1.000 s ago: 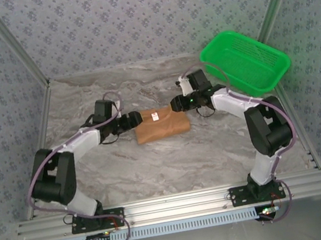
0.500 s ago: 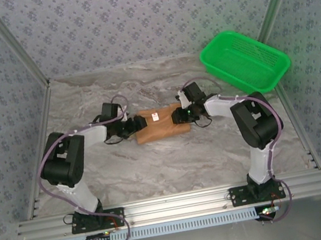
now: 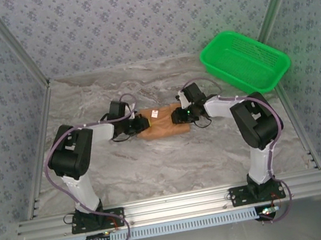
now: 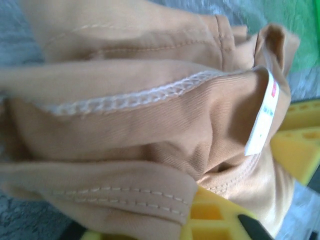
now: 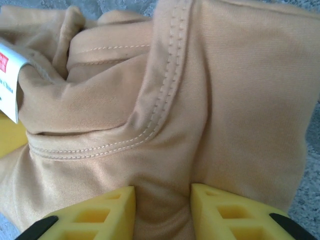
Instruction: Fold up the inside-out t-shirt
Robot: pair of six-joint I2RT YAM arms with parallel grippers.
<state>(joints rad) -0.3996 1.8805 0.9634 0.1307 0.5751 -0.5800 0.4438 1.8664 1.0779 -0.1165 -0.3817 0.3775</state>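
I have the inside-out t-shirt (image 3: 161, 124) folded into a compact rectangle on the table (image 3: 156, 170), left of the green basket (image 3: 245, 59), nearer to the arm bases than it and well apart from it.

The left gripper (image 3: 141, 123) sits at the end of the rectangle farthest from the basket. Its jaws are fully closed, and on its wrist camera the cloth is bunched over one yellow finger (image 4: 215, 215), so I judge it is pinching a thin layer. The right gripper (image 3: 176, 116) is at the end nearer the basket. Its jaws are part-way closed with nothing clamped between the yellow fingers (image 5: 100, 212).

To do this step well, I want both grips to hold the same layers, and I want to lift evenly. If one end rises first, the shirt will twist. The left pinch looks shallow, so I would move slowly and watch for slip. The fabric is soft and wrinkly, so it will sag between the grippers unless I keep light tension on it.

The shirt's long axis runs left to right, with one end pointing toward the basket's side of the table. The white label (image 3: 156, 114) lies on its far edge, so the neck faces away from me.
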